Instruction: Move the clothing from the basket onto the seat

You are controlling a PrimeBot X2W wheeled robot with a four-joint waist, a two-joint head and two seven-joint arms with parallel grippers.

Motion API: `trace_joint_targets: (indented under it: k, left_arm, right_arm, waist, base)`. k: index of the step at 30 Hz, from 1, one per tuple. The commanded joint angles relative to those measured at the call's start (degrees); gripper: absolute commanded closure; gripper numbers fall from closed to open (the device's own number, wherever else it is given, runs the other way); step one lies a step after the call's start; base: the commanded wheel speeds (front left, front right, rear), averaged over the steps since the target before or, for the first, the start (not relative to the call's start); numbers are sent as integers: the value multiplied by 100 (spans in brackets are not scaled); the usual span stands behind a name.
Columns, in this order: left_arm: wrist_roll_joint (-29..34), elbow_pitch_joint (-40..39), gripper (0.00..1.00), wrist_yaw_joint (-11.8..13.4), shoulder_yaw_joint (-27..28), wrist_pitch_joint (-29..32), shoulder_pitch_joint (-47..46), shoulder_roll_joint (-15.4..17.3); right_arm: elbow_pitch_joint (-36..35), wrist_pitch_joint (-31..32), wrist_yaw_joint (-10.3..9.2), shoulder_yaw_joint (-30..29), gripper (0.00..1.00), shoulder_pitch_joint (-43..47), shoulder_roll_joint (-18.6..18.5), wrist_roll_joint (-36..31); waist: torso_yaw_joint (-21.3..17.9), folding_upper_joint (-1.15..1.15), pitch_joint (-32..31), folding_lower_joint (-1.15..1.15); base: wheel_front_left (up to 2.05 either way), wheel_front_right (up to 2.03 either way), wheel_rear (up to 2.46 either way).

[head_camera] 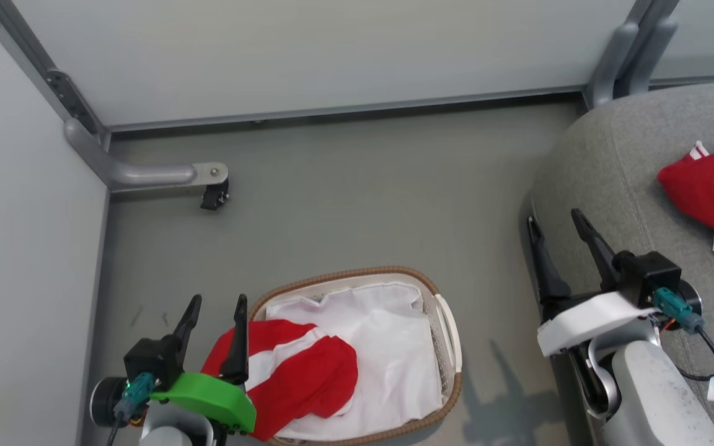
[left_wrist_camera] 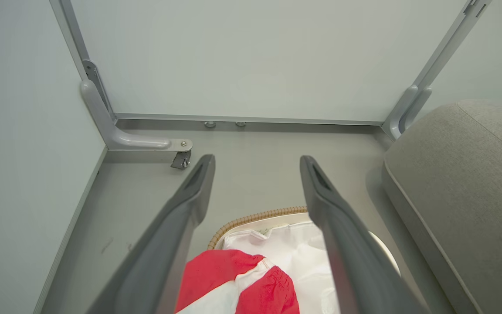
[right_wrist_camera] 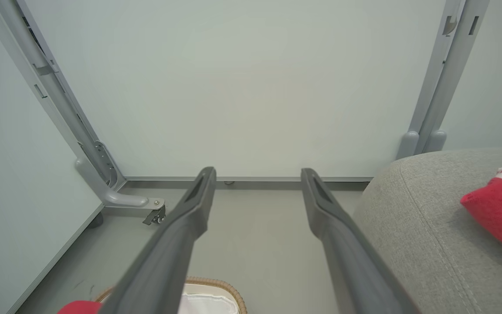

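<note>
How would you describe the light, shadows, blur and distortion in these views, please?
Head view: even, soft light, no glare; a shadow lies on the floor right of the basket. Left wrist view: the left gripper's fingers blur toward the bottom edge. Right wrist view: wide-angle splays the partition posts.

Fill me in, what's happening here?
Laundry transfer, partway done. One red-and-white garment lies on the grey sofa seat; a second garment is in the laundry basket on the floor. Both grippers are open and empty: the left gripper hangs above the second garment, the right gripper by the seat's edge.
</note>
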Motion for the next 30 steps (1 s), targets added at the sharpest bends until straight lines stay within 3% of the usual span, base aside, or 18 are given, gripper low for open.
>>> trace_joint_targets:
  k: [1, 19, 30]
  left_arm:
    - [-41, 62, 0, -16, -112, 3, -241, 67]
    - [-325, 1370, 0, -16, -1569, 3, -2215, 791]
    - [-362, 2388, 0, -16, -2552, 4, -3156, 1077]
  right_arm:
    - [-73, -13, -8, 26, 0, -153, -25, 21]
    - [-751, -13, -8, 346, 0, -1244, -21, 335]
    - [-940, -13, -8, 429, 0, -1382, -19, 552]
  waist:
    - [-238, 0, 624, 0]
    - [-848, 0, 2707, 0]
    - [-1150, 0, 3538, 0]
  base:
    - [0, 0, 0]
    - [0, 0, 0]
    - [0, 0, 0]
